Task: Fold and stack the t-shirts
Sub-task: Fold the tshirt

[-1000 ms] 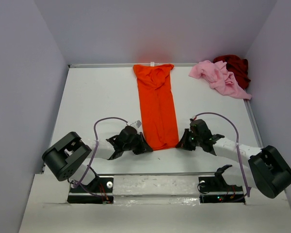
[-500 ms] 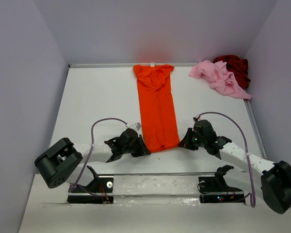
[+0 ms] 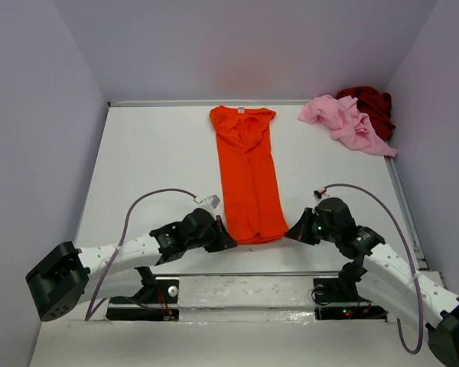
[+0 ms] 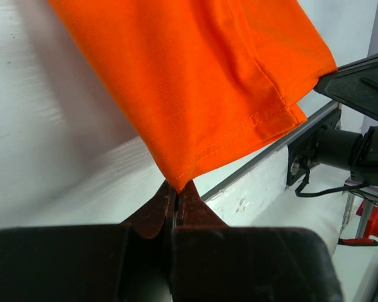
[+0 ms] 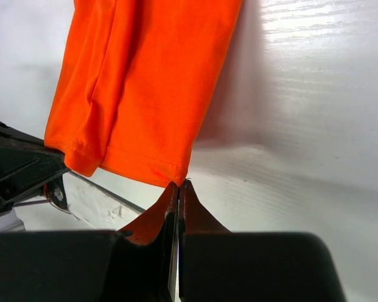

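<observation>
Top view: showing the orange t-shirt (image 3: 249, 176) lying as a long narrow strip down the middle of the white table (image 3: 153, 153), collar at the upper end, hem toward the bottom of the frame. Pinching the hem's lower-left corner with the left gripper (image 3: 228, 238), jaws clamped tight on the cloth. Pinching the lower-right corner with the right gripper (image 3: 291, 233), jaws pressed together in the same way. Showing the pink t-shirt (image 3: 344, 122) crumpled at the upper right, touching and partly overlapping the dark red t-shirt (image 3: 371, 103) bunched in the far right corner, both well apart from the orange one.

Left wrist view: filling the upper half with the orange t-shirt (image 4: 195, 82), its stitched hem slanting down to a corner at lower centre. Gripping that corner with the left gripper (image 4: 175, 192), fingers meeting with only cloth between them.

Right wrist view: showing the orange t-shirt (image 5: 151, 82) hanging in from the upper left over the table (image 5: 302, 126). Nipping the hem's corner at lower centre with the right gripper (image 5: 178, 189), fingers closed to a thin line.
</observation>
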